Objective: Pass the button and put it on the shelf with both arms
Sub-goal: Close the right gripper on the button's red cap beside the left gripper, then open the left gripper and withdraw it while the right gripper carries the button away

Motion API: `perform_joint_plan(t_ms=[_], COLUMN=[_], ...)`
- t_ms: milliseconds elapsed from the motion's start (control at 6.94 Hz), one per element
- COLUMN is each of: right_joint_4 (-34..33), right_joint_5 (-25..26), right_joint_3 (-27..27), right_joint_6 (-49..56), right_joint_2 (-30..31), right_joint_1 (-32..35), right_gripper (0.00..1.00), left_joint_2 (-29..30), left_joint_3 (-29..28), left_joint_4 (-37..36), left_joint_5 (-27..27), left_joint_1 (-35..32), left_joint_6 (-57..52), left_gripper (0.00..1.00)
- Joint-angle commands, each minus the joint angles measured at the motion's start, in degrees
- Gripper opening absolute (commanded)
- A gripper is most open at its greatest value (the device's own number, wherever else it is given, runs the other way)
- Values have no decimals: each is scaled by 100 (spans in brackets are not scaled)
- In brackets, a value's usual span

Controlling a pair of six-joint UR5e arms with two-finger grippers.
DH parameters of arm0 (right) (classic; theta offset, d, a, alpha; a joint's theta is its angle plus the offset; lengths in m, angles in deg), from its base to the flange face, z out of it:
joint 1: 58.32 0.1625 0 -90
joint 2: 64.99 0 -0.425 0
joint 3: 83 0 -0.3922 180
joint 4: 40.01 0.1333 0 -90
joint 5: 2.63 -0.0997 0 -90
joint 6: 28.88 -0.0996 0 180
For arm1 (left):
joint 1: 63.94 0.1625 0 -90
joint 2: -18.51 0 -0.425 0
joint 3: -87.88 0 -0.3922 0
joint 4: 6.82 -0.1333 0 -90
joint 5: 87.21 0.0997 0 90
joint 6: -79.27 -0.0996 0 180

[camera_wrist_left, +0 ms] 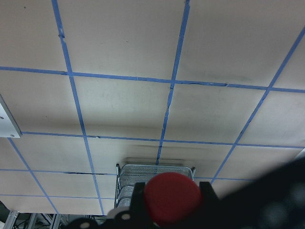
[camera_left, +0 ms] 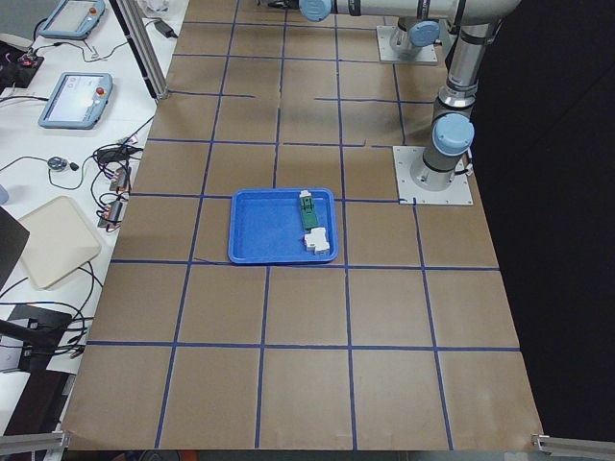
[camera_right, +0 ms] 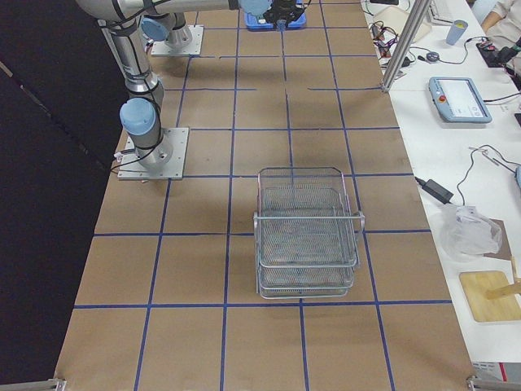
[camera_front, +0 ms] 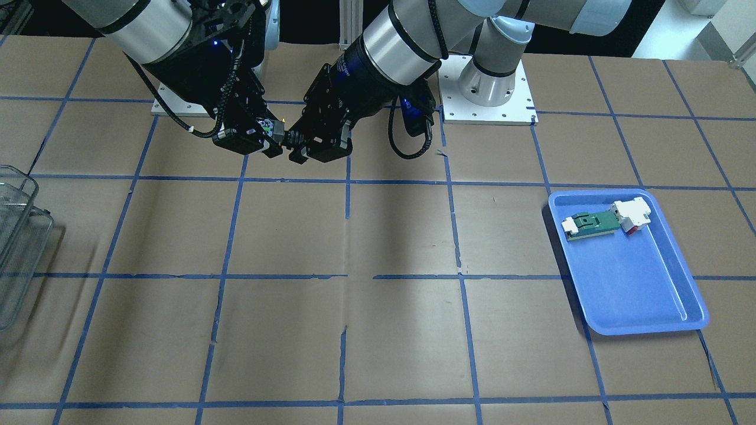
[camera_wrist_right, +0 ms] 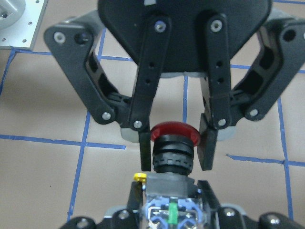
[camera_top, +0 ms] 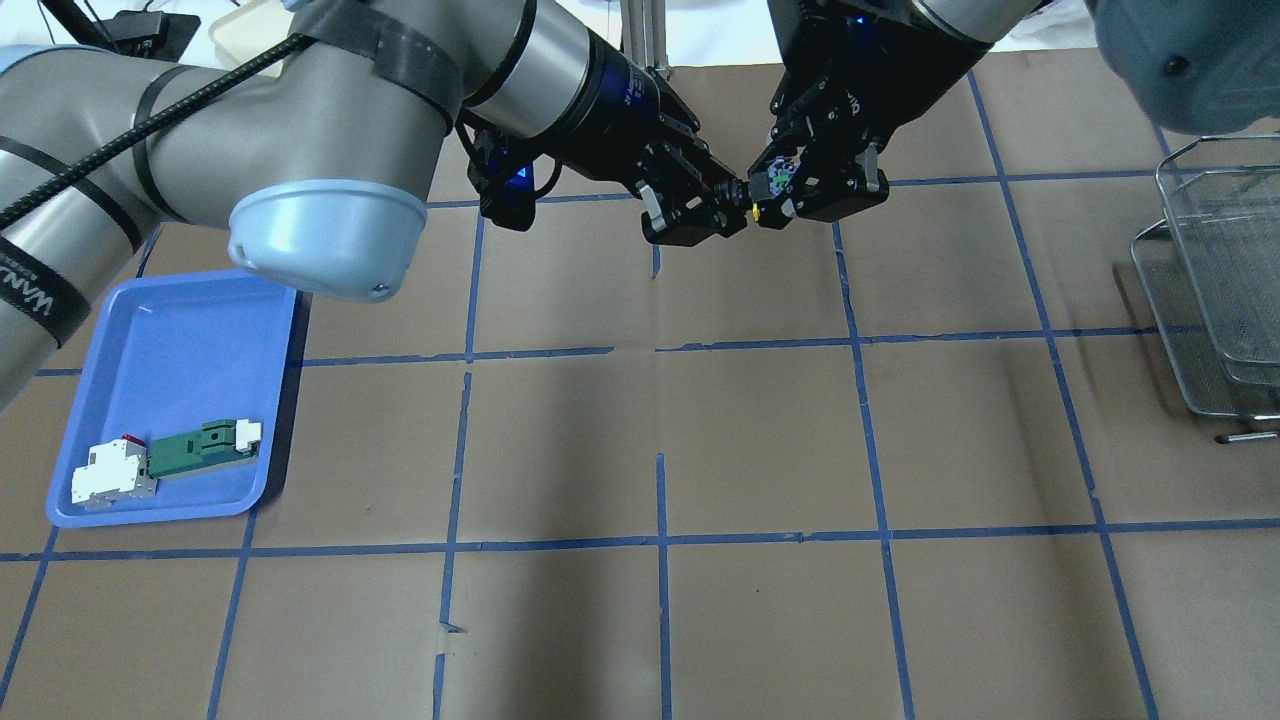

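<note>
The button (camera_wrist_right: pixel 173 155), with its red cap, black collar and blue-white rear block, hangs in the air between both grippers over the back middle of the table. My left gripper (camera_wrist_right: pixel 176 151) has one finger on each side of the cap and collar, touching the cap's rim. My right gripper (camera_wrist_right: pixel 171 193) grips the rear block. In the overhead view the left gripper (camera_top: pixel 735 195) and right gripper (camera_top: pixel 778 190) meet tip to tip. The left wrist view shows the red cap (camera_wrist_left: pixel 171 198). The wire shelf (camera_top: pixel 1220 270) stands at the table's right end and holds nothing.
A blue tray (camera_top: pixel 180 340) at the table's left end holds a green-and-white module (camera_top: pixel 200 450) and a white block with a red mark (camera_top: pixel 110 475). The shelf also shows in the front view (camera_front: pixel 18 236). Brown paper with blue tape lines covers the table.
</note>
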Motion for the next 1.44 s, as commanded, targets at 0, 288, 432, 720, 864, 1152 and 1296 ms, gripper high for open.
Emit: perform_joint_plan(t_ms=[0, 288, 432, 720, 864, 1152, 1296], right_joint_4=[0, 0, 0, -34, -139, -175, -419], right_joint_5=[-4, -13, -13, 40, 92, 102, 102], right_joint_3=[-9, -9, -9, 9, -9, -9, 17], right_joint_6=[58, 58, 58, 241, 669, 900, 1084], right_joint_2=[1, 2, -7, -68, -104, -366, -498], right_joint_1=[0, 0, 0, 0, -209, -989, -1541], right_gripper=[27, 27, 27, 24, 24, 24, 24], left_joint_2=[0, -44, -79, -132, -132, -97, -44], left_joint_3=[0, -17, -43, 35, 53, 88, 97], left_joint_4=[-1, -18, -18, -45, 51, 715, 1199], left_joint_5=[67, -3, -3, 93, 120, 155, 886], left_joint_1=[0, 0, 0, 288, 925, 1964, 2465], left_joint_6=[0, 210, 246, -582, -1311, -3284, -4993], left_gripper=[57, 100, 100, 100, 100, 100, 100])
